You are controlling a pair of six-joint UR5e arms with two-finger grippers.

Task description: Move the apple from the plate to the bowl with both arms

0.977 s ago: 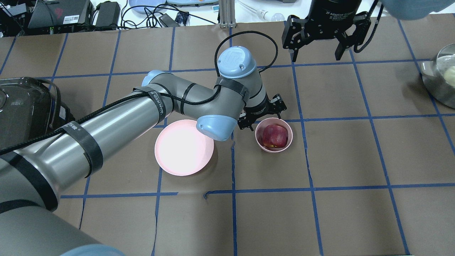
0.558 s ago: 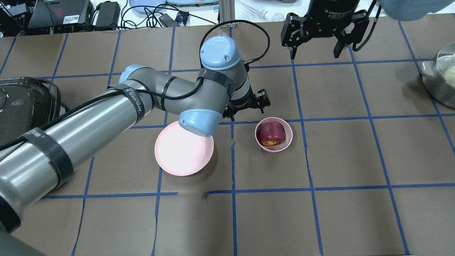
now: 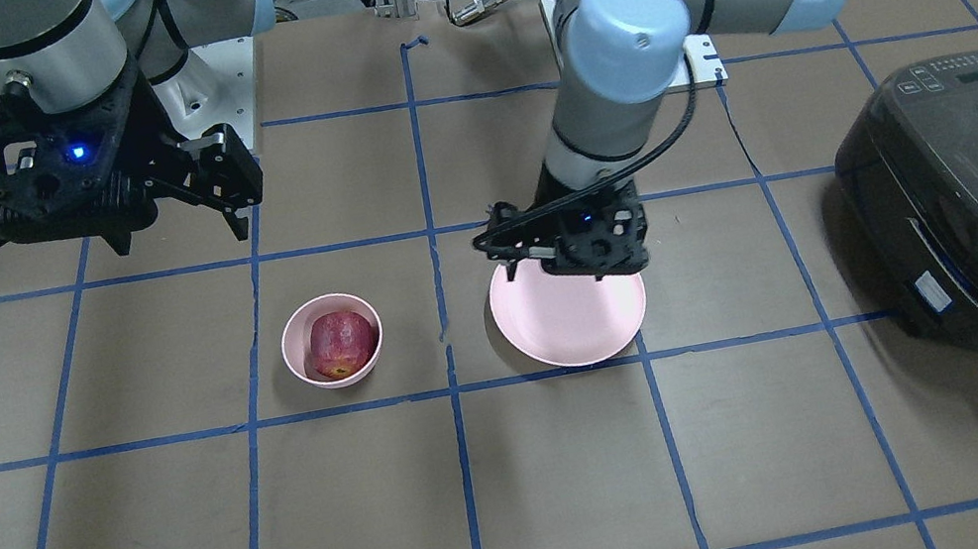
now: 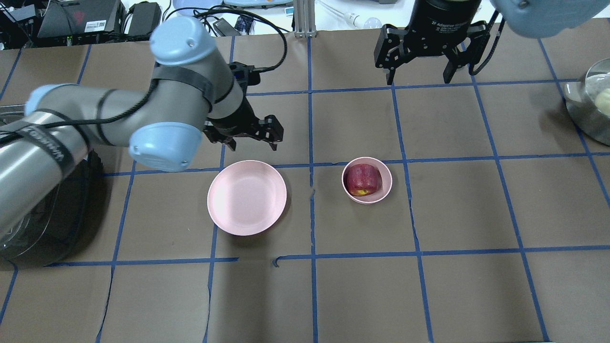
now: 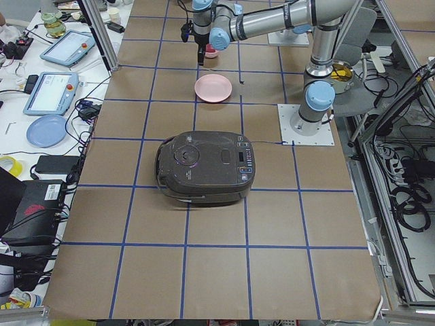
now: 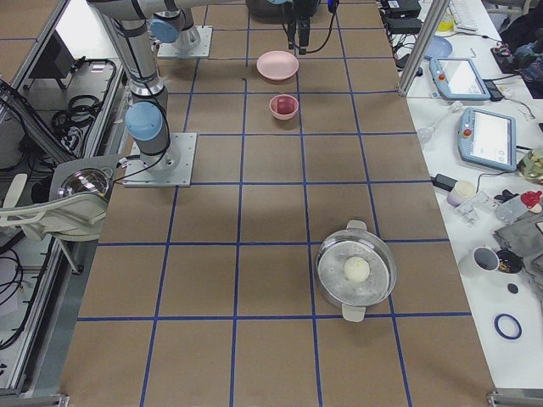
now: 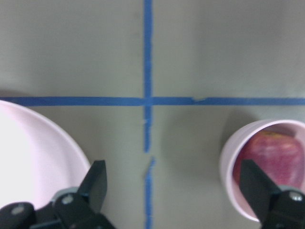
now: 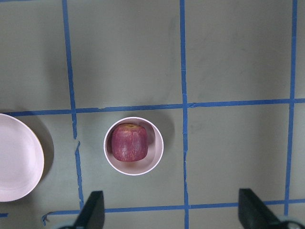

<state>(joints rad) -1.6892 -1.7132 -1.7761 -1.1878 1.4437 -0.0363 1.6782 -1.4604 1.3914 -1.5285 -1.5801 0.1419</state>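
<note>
Seeing apple [image 4: 363,179] sat in bowl [image 4: 367,201] beside plate [image 4: 247,197], with left gripper [image 4: 249,140] and right gripper [image 4: 419,76] both spread wide, released.

Brown paper-covered table [image 4: 457,295], blue tape grid [image 4: 476,250], cluttered white side bench [image 6: 501,292]

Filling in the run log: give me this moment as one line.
apple in bowl | plate empty | left gripper open, holding nothing | right gripper open, holding nothing
</note>
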